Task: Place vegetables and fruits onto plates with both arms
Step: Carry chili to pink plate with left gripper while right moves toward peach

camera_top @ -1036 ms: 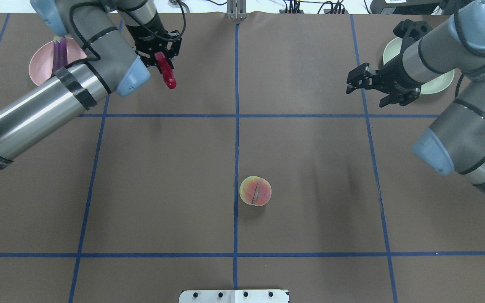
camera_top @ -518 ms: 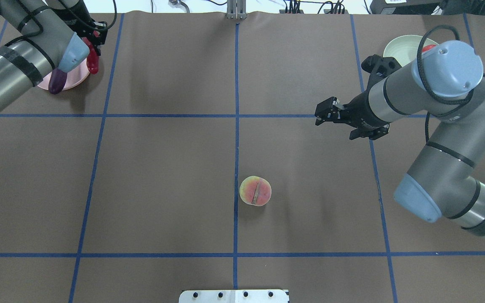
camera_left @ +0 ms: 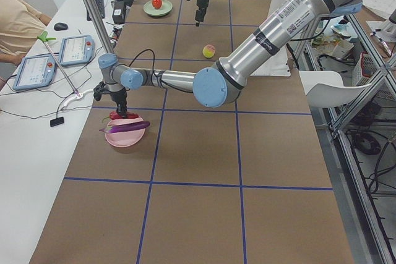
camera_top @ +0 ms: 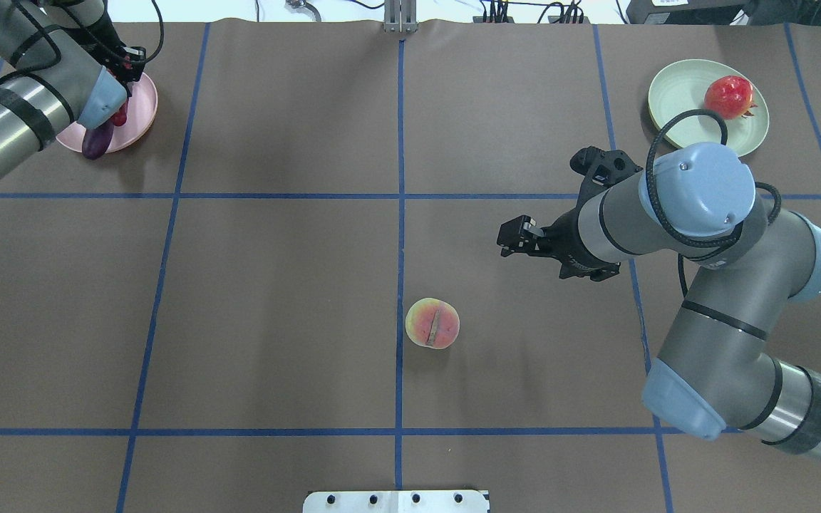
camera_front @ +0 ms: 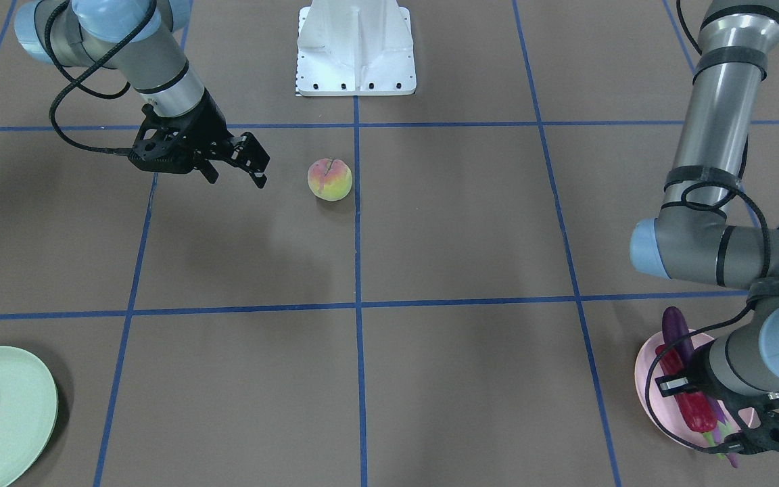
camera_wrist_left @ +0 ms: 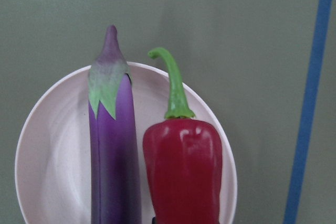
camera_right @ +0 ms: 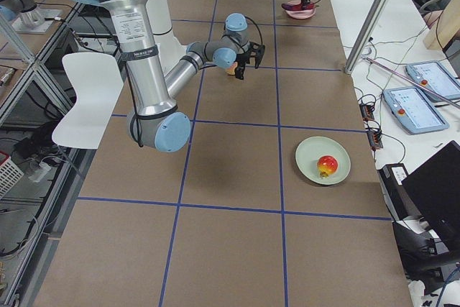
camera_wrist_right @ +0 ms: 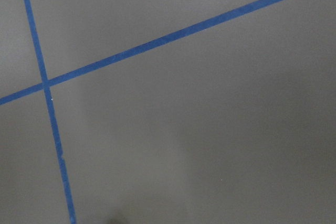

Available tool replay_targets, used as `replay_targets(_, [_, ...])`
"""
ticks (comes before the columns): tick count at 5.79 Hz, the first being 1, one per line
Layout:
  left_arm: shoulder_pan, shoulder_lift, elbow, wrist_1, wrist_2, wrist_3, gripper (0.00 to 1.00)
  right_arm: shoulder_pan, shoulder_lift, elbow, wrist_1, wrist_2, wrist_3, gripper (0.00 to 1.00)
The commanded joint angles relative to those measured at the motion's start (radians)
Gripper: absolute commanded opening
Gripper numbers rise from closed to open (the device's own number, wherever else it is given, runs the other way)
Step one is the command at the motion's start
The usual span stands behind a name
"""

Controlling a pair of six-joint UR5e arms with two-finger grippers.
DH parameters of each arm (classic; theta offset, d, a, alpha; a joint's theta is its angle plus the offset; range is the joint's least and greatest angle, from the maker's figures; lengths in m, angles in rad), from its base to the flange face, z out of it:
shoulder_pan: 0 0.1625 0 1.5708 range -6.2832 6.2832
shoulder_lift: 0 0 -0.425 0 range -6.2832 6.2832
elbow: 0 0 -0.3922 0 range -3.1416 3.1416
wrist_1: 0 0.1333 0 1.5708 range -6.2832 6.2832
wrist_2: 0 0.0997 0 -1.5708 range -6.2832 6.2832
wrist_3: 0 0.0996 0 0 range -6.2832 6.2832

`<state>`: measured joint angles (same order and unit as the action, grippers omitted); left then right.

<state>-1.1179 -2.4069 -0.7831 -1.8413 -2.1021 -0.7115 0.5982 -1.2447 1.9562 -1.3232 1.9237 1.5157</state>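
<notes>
My left gripper [camera_front: 687,392] is over the pale pink plate [camera_top: 141,107] at the far left and is shut on the red chili pepper [camera_wrist_left: 184,171]. The chili hangs just above or on the plate, beside the purple eggplant [camera_wrist_left: 113,145] lying there. The peach [camera_top: 432,323] sits alone near the table's middle. My right gripper [camera_top: 510,239] is open and empty, in the air to the right of the peach and a little beyond it. The red-orange fruit [camera_top: 730,96] rests on the mint green plate [camera_top: 681,92] at the far right.
The white base block [camera_front: 356,47] stands at the robot's edge of the table. Blue tape lines [camera_top: 400,196] divide the brown table cover. An operator [camera_left: 18,23] and tablets sit past the far edge. The right wrist view shows only table and tape.
My left arm carried the chili leftward to the pink plate and lowered it beside the eggplant. My right gripper, still open, moved from the green plate towards the peach.
</notes>
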Motion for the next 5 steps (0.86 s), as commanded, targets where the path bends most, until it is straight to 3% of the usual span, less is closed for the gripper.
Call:
replay_targets(1, [0.001,-0.001,0.036,-0.025,0.048,0.000,0.64,-0.067,0.004,0.001,-0.001,-0.026,0.064,1.00])
replay_targets(2, [0.003,-0.004,0.033,-0.026,0.048,-0.011,1.00,-0.128,0.010,0.000,0.001,-0.072,0.073,1.00])
replay_targets(5, [0.019,-0.012,0.013,-0.027,0.050,-0.054,1.00,-0.201,0.037,-0.011,-0.001,-0.109,0.078,1.00])
